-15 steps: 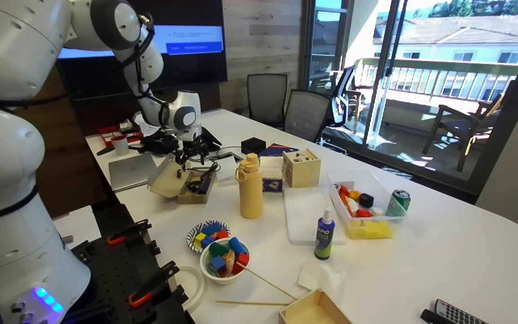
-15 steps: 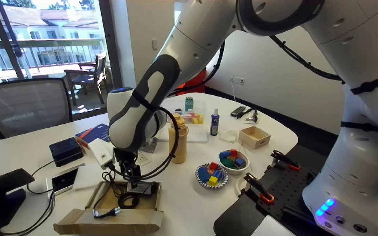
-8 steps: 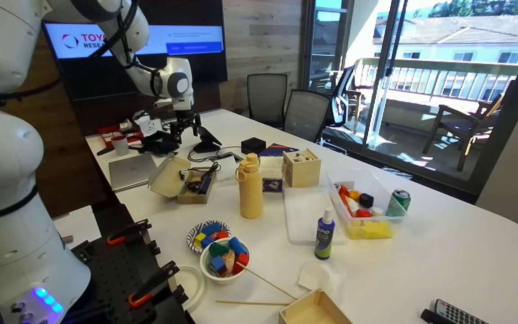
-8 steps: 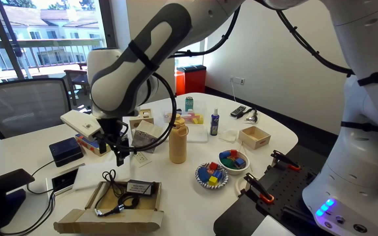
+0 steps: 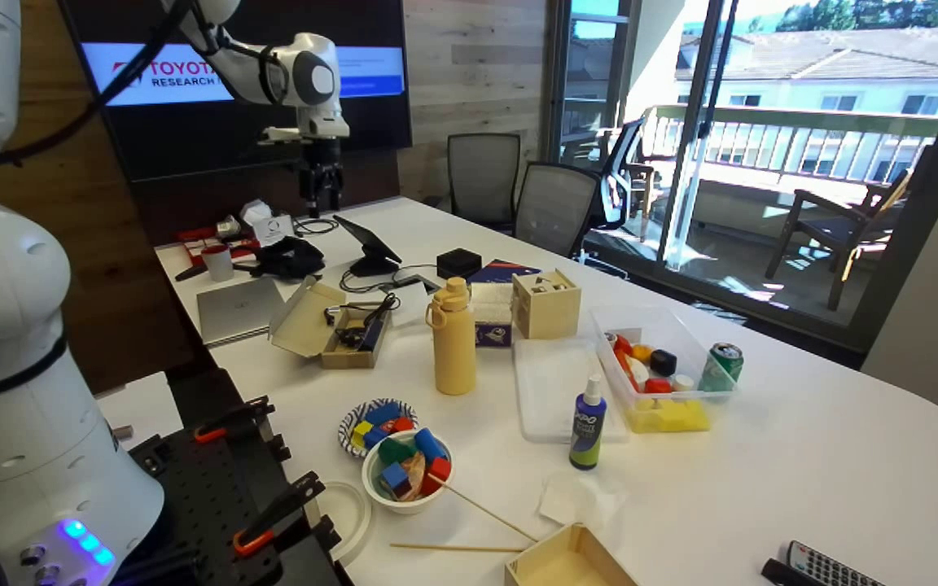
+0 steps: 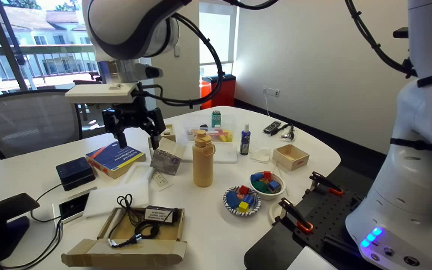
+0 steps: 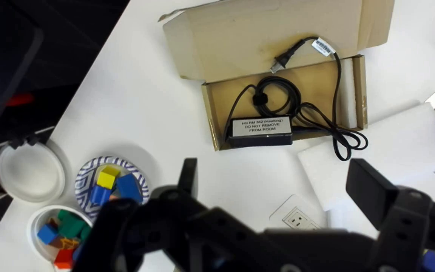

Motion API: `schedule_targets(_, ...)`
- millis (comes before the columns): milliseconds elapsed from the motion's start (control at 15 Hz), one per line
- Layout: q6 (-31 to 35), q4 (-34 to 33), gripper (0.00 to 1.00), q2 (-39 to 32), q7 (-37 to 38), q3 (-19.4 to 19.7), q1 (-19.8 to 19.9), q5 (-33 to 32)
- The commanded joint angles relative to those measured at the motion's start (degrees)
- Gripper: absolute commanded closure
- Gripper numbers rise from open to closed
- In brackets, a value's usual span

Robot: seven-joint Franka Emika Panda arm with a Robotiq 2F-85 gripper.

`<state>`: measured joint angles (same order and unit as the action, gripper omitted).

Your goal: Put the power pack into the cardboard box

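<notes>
When viewed from the wrist, count nearest the lens one gripper point(image 7: 274, 177), set wide, with two fingers point(image 7: 188, 177) well apart. Below, find one cardboard box point(image 7: 315, 85) with splayed flaps and, inside along one long wall, one power pack point(image 7: 261, 132). Count also one coil of cord point(image 7: 296, 96) inside, one plug point(image 7: 282, 60) by the large flap and one white foam sheet point(image 7: 380, 151) just beside the box. Apart from these, count two bowls of blocks point(image 7: 107, 177): a patterned bowl point(image 7: 83, 185) and a white bowl point(image 7: 32, 232). Farther off, in both exterior views, count one yellow bottle point(image 6: 203, 165), one spray bottle point(image 6: 245, 141) and one green can point(image 6: 216, 119).

Against a second ago, find the gripper well clear of the box instead of down over it, and higher than half a second ago. Find the cardboard box and power pack in the same place as then.

In the wrist view, read "DO NOT REMOVE FROM ROOM" upright on the label point(image 7: 261, 126); in an exterior view, see the same print upside down. Only in an exterior view, see one silver laptop point(image 5: 237, 309) near the box and, beyond, one wall screen point(image 5: 371, 69). From that side, find the power pack as a dark strip, perhaps partly hidden by cord.
</notes>
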<state>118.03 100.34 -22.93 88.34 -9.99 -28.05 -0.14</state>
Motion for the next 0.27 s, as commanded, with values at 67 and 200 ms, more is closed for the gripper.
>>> schedule_targets(67,-4.2,-2.3,0.0,0.7,-10.9,-1.2,2.8,-1.0)
schedule_targets(200,-4.6,-2.7,0.0,0.9,-13.9,-0.8,3.1,-1.4)
